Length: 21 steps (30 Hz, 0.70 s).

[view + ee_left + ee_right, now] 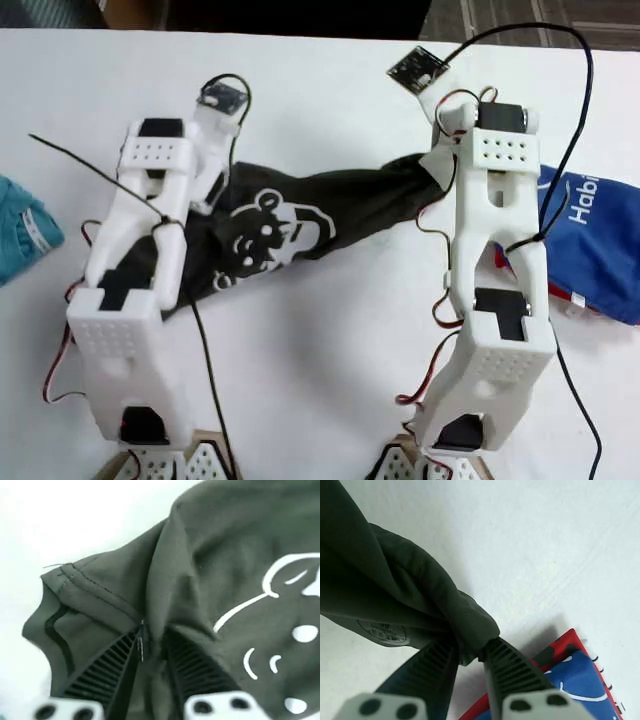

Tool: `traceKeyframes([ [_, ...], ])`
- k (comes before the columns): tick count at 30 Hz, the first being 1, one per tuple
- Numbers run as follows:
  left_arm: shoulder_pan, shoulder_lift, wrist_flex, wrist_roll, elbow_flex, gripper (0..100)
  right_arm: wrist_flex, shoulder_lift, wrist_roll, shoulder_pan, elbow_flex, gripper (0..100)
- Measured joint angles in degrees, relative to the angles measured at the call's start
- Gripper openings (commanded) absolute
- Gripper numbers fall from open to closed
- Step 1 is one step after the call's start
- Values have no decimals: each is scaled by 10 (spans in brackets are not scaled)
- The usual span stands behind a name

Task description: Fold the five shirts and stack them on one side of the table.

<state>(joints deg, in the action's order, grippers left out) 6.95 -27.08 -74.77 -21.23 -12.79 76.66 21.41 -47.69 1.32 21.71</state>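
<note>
A dark grey shirt [300, 215] with a white bear print lies stretched across the middle of the white table [320, 90]. In the left wrist view my left gripper [150, 647] is shut on a bunched fold of this dark shirt [215, 555], near a stitched hem. In the right wrist view my right gripper [470, 652] is shut on the shirt's other end [395, 595], gathered into a thick roll. In the high view the left gripper [215, 185] sits at the shirt's left end and the right gripper [440, 170] at its right end.
A blue shirt [590, 240] with white print lies folded at the table's right edge, over something red [560, 650]. A teal shirt [25, 230] lies at the left edge. Black cables run over both arms.
</note>
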Motion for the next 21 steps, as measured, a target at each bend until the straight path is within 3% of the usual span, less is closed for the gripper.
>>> traceKeyframes([
  [7,53,-1,-71,0,-143,26,-31,0,9,-1,0,23],
  [16,68,-1,-231,0,-364,26,-76,0,207,-1,0,21],
  [21,68,-1,-265,0,-434,26,-69,-32,243,-1,4,21],
])
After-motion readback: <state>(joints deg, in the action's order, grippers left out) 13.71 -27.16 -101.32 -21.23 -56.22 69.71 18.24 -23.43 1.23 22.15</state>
